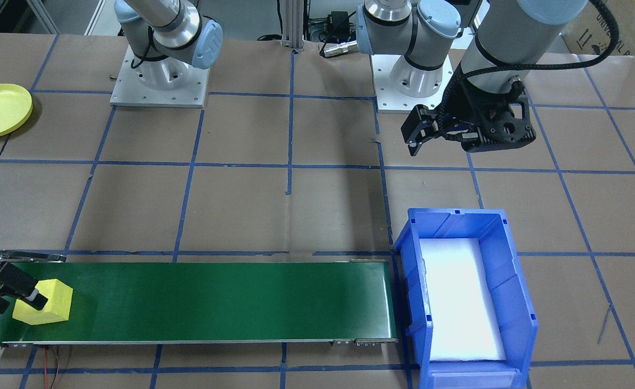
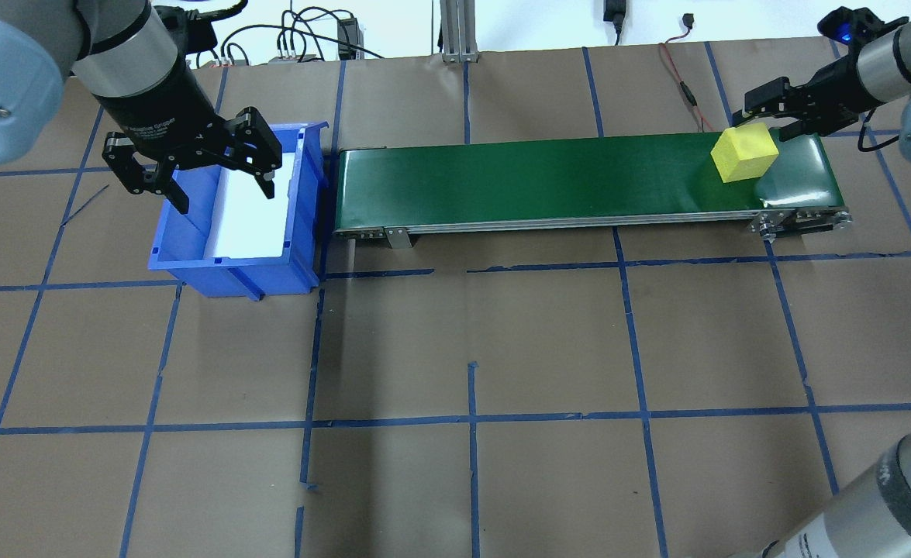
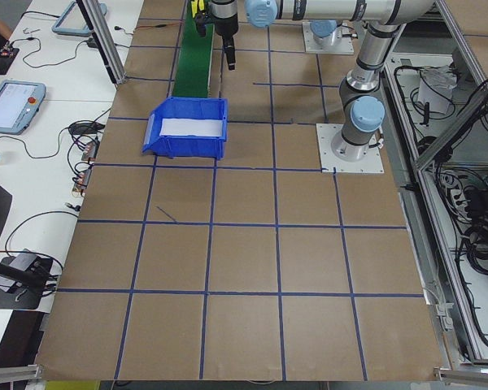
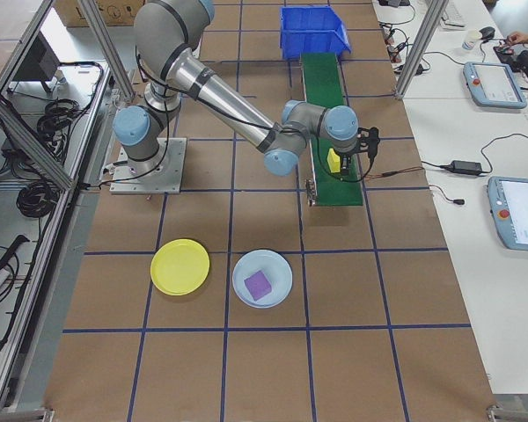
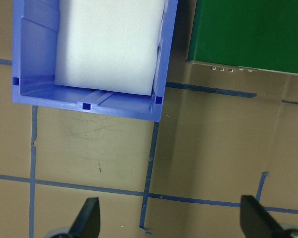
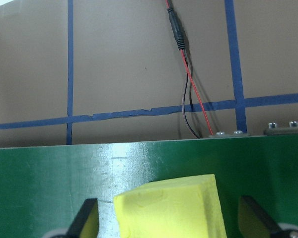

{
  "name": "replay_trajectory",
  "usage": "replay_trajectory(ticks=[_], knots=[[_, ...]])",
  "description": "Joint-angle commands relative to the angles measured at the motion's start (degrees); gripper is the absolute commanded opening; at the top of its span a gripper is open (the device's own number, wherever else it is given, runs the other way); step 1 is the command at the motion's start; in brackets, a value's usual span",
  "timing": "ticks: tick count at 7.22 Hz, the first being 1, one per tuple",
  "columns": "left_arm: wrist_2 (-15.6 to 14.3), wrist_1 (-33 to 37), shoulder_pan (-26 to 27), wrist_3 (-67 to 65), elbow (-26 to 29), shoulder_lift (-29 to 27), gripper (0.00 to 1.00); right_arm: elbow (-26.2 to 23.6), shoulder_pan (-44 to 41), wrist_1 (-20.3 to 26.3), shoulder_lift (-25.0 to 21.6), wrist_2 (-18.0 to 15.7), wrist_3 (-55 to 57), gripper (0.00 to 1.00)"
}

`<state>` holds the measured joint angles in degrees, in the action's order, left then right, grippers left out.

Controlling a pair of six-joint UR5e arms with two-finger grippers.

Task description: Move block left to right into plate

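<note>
So the yellow block (image 2: 745, 153) sits at the right-arm end of the green conveyor belt (image 2: 548, 182), below the right gripper (image 6: 166, 220) fingers — they're spread wide, not clamping it. The left gripper (image 2: 191, 167) hangs wide open over the desk beside the blue bin (image 2: 230, 267), well away, so it's the right arm's grab. The yellow plate (image 4: 180, 266) is down on the desk (image 2: 471, 349) beside that arm's base — open paper between, plenty of room.

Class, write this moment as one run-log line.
right gripper: open, above yellow block | block: on green belt | left gripper: open, empty | yellow plate: empty
</note>
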<state>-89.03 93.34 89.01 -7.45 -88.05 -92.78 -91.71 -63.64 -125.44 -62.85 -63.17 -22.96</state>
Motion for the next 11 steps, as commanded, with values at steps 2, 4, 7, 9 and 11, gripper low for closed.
replay_trajectory(ticks=[2, 4, 7, 9, 11], knots=[[0.1, 0.0, -0.1, 0.2, 0.0, 0.0, 1.0, -0.2, -0.1, -0.2, 1.7, -7.2, -6.6, 0.59], [0.0, -0.1, -0.1, 0.2, 0.0, 0.0, 1.0, 0.5, 0.3, 0.0, 0.3, -16.9, -6.7, 0.23], [0.1, 0.0, -0.1, 0.2, -0.1, 0.0, 1.0, -3.4, 14.0, 6.6, -7.4, -18.9, -15.7, 0.23], [0.1, 0.0, -0.1, 0.2, -0.1, 0.0, 1.0, -15.5, 24.9, 11.3, -18.0, -19.4, -22.8, 0.26], [0.1, 0.0, -0.2, 0.2, -0.1, 0.0, 1.0, -22.4, 32.6, 8.5, -22.0, -21.9, -26.2, 0.28]])
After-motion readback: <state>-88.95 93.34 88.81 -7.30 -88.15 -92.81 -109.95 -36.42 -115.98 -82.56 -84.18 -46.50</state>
